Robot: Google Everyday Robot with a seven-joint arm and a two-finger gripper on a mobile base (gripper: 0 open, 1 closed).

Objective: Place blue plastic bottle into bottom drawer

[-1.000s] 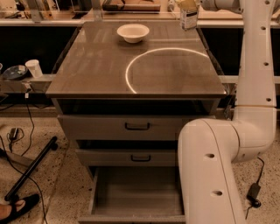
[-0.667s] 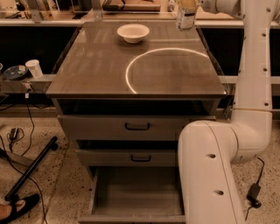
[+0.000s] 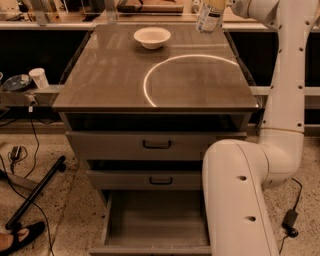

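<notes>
The blue plastic bottle hangs above the far right corner of the cabinet top, its top cut off by the upper edge of the view. My gripper holds it from the side at that edge, reaching in from the white arm on the right. The bottom drawer is pulled open below, with a plain grey interior and nothing in it. The arm's big lower link covers the drawer's right side.
A white bowl sits at the far middle of the cabinet top. Two shallower drawers above the bottom one are partly open. A paper cup stands on a left shelf. A black pole and a shoe lie on the floor left.
The bottle and gripper have shifted slightly to the left at the far right of the cabinet top. The drawers and bowl have not moved.
</notes>
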